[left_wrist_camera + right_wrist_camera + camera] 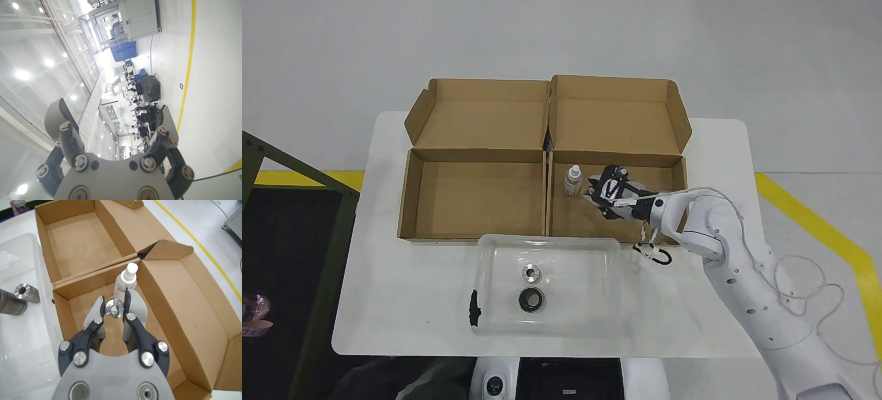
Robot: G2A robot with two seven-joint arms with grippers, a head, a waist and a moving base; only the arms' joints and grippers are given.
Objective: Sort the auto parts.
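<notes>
One small metal part (114,310) is sitting clamped in my right jaws over the right-hand cardboard box (191,306), just beside the upright spray bottle (127,278). I am thinking to lower it clear of that bottle before releasing. My left jaws are gaping, empty.

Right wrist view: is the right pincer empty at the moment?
No, the right pincer is clamped on a small shiny metal part above the cardboard box that holds the spray bottle.
</notes>
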